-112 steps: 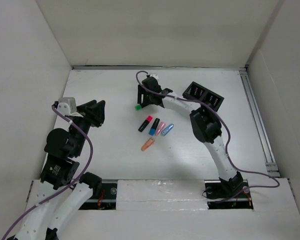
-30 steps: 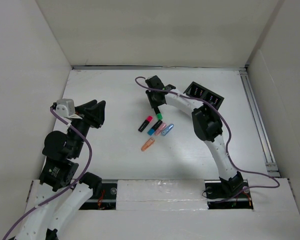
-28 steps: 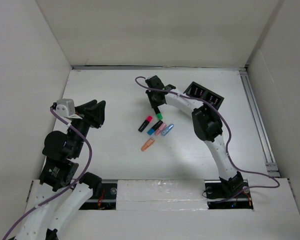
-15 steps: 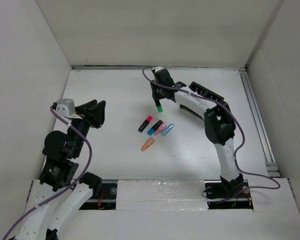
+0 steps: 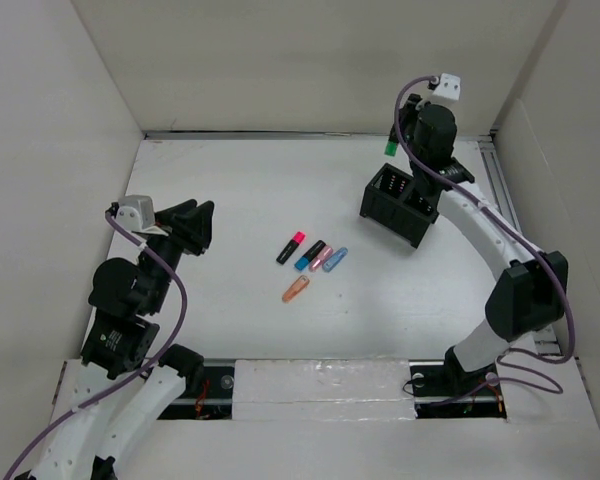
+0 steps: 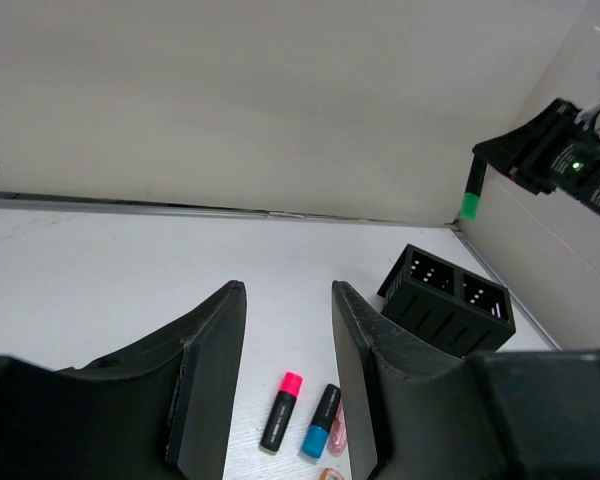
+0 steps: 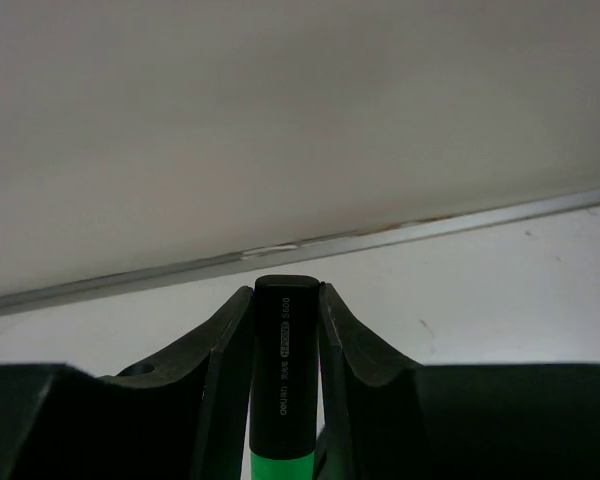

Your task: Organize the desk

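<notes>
My right gripper (image 5: pixel 401 136) is raised at the back right, shut on a black highlighter with a green cap (image 5: pixel 390 148); the pen hangs above the far left corner of the black compartmented box (image 5: pixel 402 203). In the right wrist view the highlighter (image 7: pixel 284 380) is pinched between both fingers. On the white desk (image 5: pixel 220 180) lie a pink-capped highlighter (image 5: pixel 292 247), a blue-capped one (image 5: pixel 310 254), a pink pen (image 5: pixel 321 258), a blue pen (image 5: pixel 335 260) and an orange one (image 5: pixel 296 290). My left gripper (image 5: pixel 192 226) hovers at the left, open and holding nothing.
White wall panels close in the desk at the left, back and right. A metal rail (image 5: pixel 515 240) runs along the right edge. From the left wrist I see the box (image 6: pixel 448 300) and the pink-capped highlighter (image 6: pixel 280 412) ahead of the open fingers (image 6: pixel 212 380).
My right arm has lifted the green highlighter from the desk's middle and swung it up and right to above the box. The left arm has stayed put.
</notes>
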